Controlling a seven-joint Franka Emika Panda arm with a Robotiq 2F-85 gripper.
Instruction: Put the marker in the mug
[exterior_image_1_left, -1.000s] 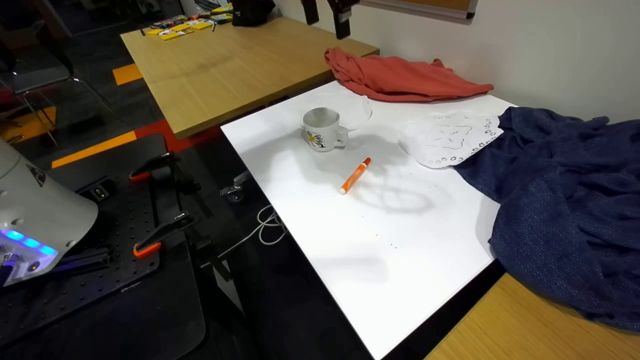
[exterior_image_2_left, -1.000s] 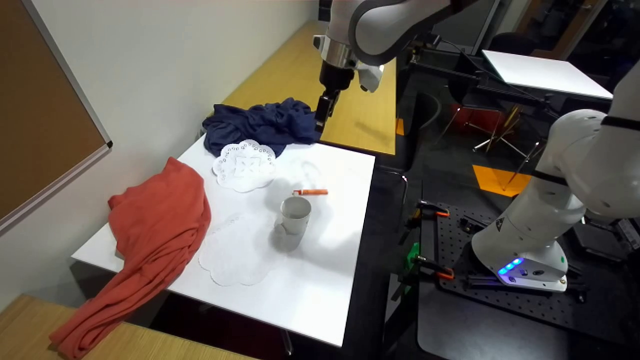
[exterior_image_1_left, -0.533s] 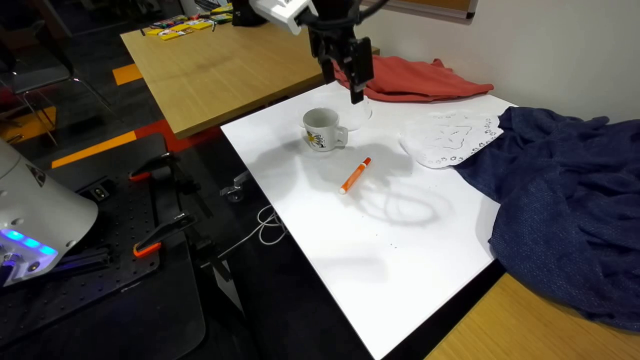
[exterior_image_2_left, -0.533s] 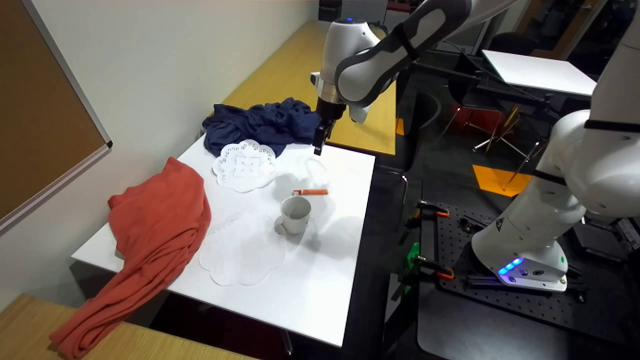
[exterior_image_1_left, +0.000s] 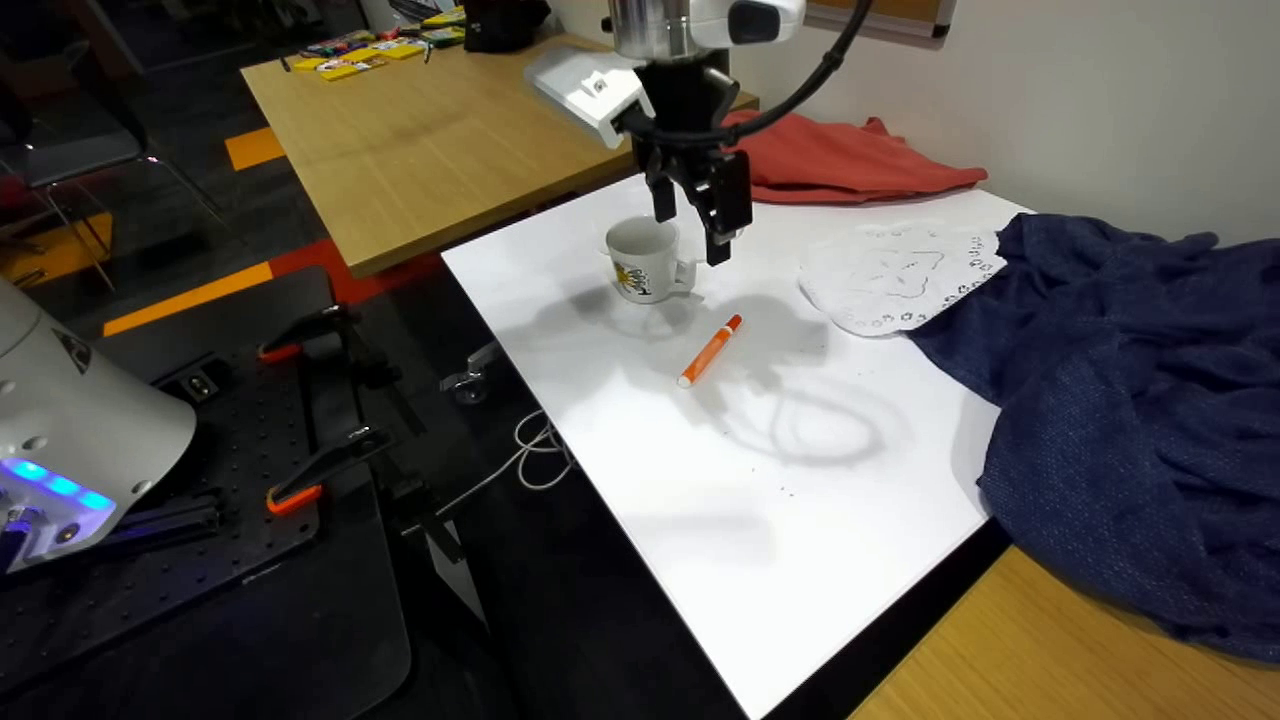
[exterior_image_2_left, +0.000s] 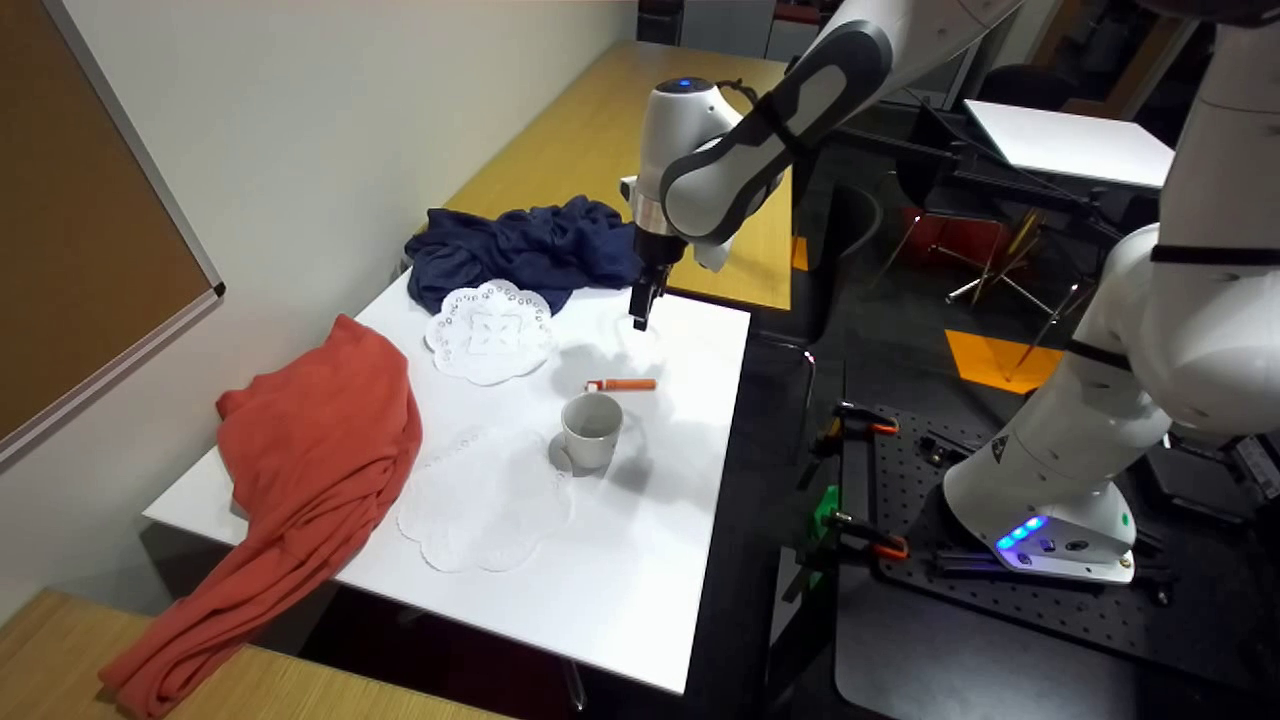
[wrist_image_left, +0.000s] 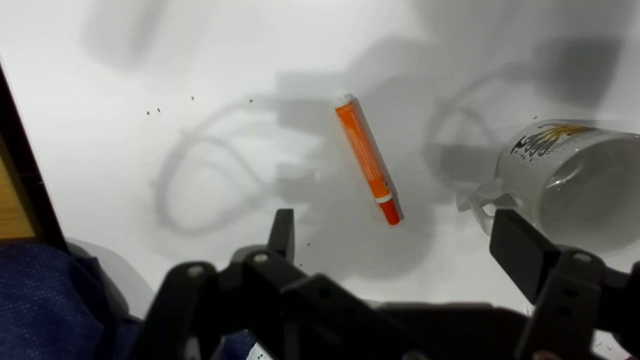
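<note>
The orange marker (exterior_image_1_left: 710, 352) lies flat on the white table (exterior_image_1_left: 800, 560), apart from the mug; it also shows in an exterior view (exterior_image_2_left: 622, 384) and in the wrist view (wrist_image_left: 366, 155), red cap end nearest the fingers. The whitish-grey mug (exterior_image_1_left: 645, 275) stands upright with its handle out to the side; it also shows in an exterior view (exterior_image_2_left: 591, 430) and at the right of the wrist view (wrist_image_left: 530, 170). My gripper (exterior_image_1_left: 692, 232) is open and empty above the table. In the wrist view its fingertips (wrist_image_left: 395, 235) are spread wide; the right one overlaps the mug's handle edge.
A navy cloth (exterior_image_2_left: 520, 250) and a red cloth (exterior_image_2_left: 330, 430) lie along the wall side of the table. A white doily (exterior_image_2_left: 490, 332) lies by the navy cloth, and another doily (exterior_image_2_left: 485, 510) lies near the mug. A wooden table (exterior_image_1_left: 480, 130) adjoins.
The arm has come down from high above, lowering the open gripper toward the table near the marker and mug. The marker and mug have not moved.
</note>
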